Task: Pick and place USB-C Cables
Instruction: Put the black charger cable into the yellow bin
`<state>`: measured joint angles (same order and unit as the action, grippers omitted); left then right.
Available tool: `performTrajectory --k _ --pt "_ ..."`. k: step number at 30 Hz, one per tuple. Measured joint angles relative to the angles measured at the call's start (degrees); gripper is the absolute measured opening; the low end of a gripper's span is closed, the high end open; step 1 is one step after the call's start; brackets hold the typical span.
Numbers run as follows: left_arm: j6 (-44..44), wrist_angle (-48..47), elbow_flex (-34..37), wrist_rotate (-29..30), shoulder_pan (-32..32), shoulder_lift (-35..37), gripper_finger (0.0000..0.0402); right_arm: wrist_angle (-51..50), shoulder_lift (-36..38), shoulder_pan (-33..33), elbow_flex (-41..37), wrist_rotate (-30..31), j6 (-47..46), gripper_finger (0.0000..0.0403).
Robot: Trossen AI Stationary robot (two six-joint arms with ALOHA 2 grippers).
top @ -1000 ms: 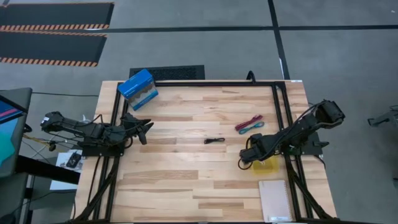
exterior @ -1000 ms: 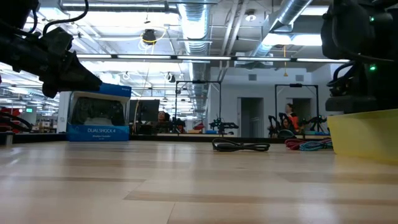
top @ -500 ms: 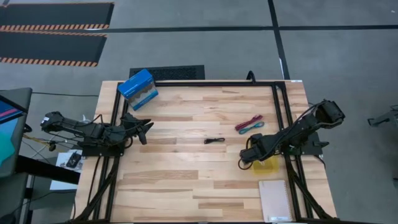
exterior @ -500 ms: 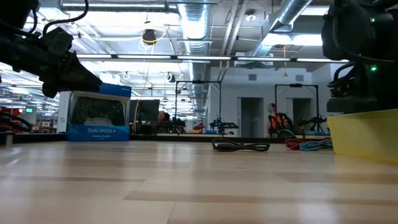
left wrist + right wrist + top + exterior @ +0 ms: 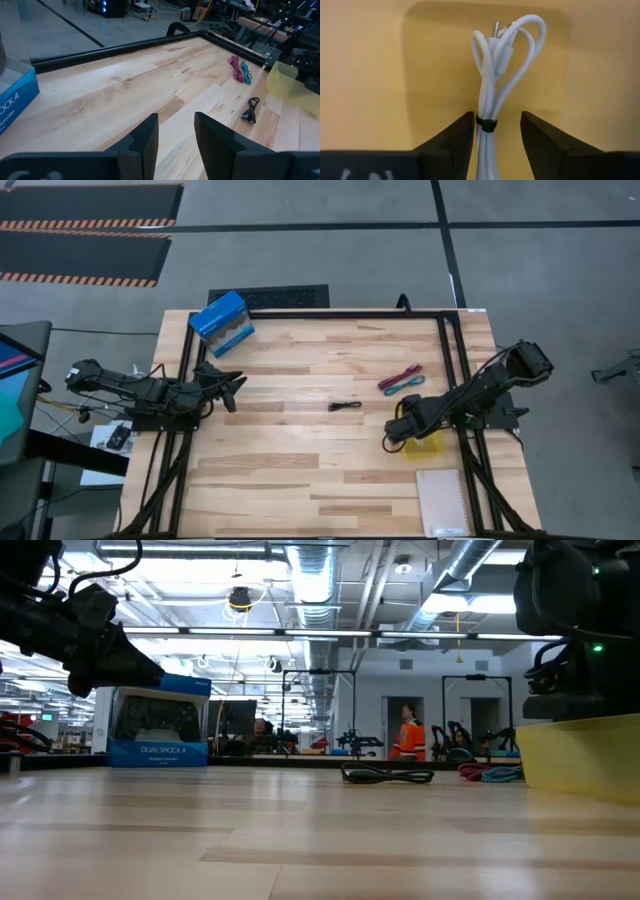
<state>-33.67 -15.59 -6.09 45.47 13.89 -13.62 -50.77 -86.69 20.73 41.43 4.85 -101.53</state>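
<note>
My right gripper (image 5: 497, 135) hangs open over the yellow bin (image 5: 430, 448), fingers pointing down into it. A white USB-C cable (image 5: 495, 75), bundled in a loop with a dark tie, lies on the bin's floor between the two fingers. On the bare wood lie a black cable (image 5: 344, 406), a dark red one (image 5: 400, 376) and a teal-blue one (image 5: 405, 386), the last two side by side. My left gripper (image 5: 232, 388) waits open above the table's left side, holding nothing. My right gripper stands with one finger (image 5: 455, 142) close against the white cable's tied end (image 5: 486, 124) and the other finger clear of it. Whether that near finger touches the cable, I cannot tell.
A blue box (image 5: 221, 318) stands at the far left corner. A pale notebook (image 5: 441, 502) lies near the front right edge. A black frame rail (image 5: 340, 313) runs along the table's far side. The room beyond shows a person in orange (image 5: 408, 732).
</note>
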Motion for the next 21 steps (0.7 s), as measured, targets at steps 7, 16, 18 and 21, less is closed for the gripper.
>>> performTrajectory --k 7,16,18,21 --pt "0.0 0.0 0.0 0.3 0.0 0.0 0.0113 -4.8 2.2 0.0 2.9 1.6 0.0 0.0194" --pt "0.0 0.0 0.0 0.2 0.0 0.0 0.0113 -8.8 11.6 0.0 3.3 2.9 0.3 0.0184" --pt "0.0 0.0 0.0 0.2 0.0 0.0 0.0113 -9.2 14.5 -0.2 3.3 3.2 1.9 0.0184" --pt "0.0 0.0 0.0 0.2 0.0 0.0 0.0113 -8.6 19.4 -1.9 3.3 3.3 4.8 0.0186"
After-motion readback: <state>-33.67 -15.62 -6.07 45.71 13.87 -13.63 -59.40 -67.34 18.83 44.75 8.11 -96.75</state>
